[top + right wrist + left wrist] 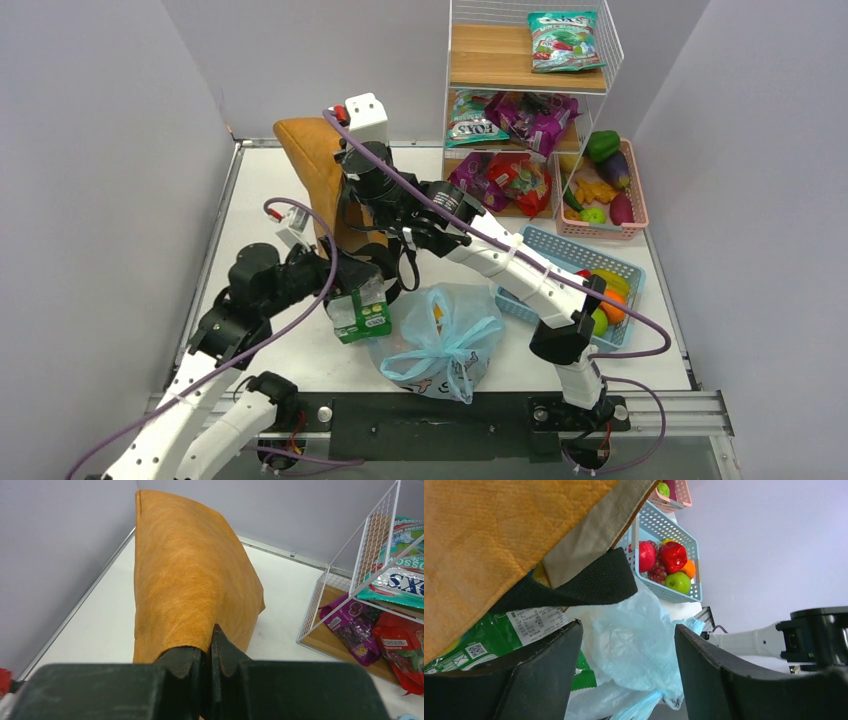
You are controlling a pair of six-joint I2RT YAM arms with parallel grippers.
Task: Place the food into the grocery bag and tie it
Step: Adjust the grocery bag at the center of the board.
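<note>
Looking down from above, the grocery bag (430,335) sits on the bench (260,180) at lower centre. Its handles are drawn into a loose knot and something orange-yellow shows through. A green carton (360,315) stands just beside it on the left, the tote (310,165) rises behind, and more food (608,298) lies in the blue basket (560,250) at right.

In the left wrist view the left gripper (627,630) stands wide and holds nothing; blue plastic lies ahead between its jaws, with the tote's black strap (589,582) just above.

In the right wrist view the right gripper (210,642) is closed tight, apparently pinching the tote's edge.

Closing the left gripper could snag strap or carton instead of plastic, and tugging the tote could topple the carton.
</note>
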